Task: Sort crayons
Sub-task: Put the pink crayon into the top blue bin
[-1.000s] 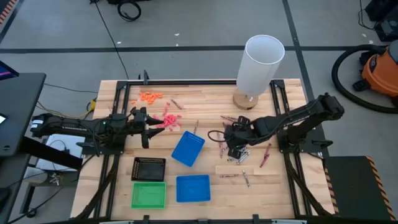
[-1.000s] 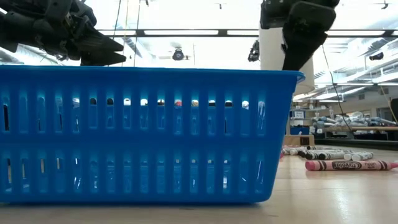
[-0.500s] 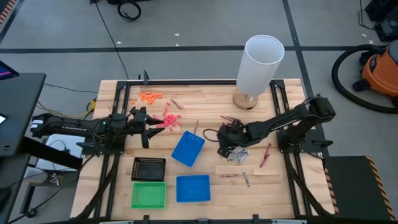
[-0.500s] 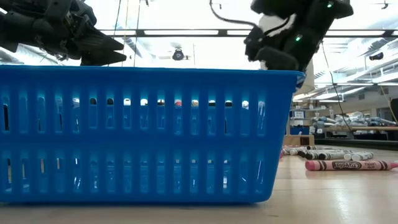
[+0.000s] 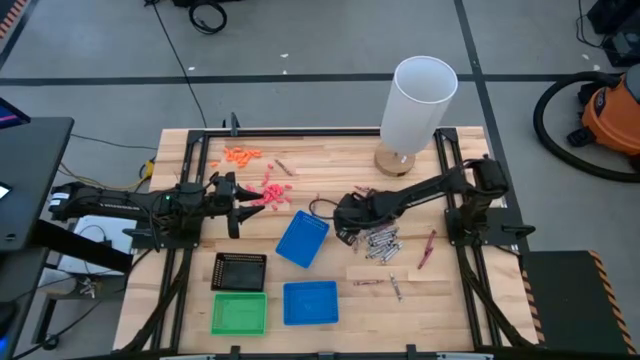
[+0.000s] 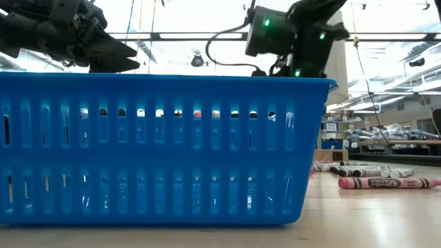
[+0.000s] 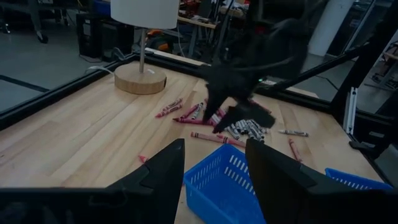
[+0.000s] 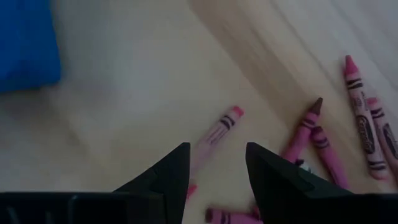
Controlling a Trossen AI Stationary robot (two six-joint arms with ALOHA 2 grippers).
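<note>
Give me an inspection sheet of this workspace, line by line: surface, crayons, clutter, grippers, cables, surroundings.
Surface: wooden table, bare between items.
Job's things: grey crayons heaped mid-table; red crayons scattered around them; tilted blue basket beside the heap.
Clutter: orange bits; pink bits; flat blue tray, green tray, black tray at the front; white lamp.
Grippers: left gripper open, empty, by the pink bits; right gripper open, empty, above red crayons.
Cables: black cable across the floor.
Surroundings: orange vacuum.
</note>
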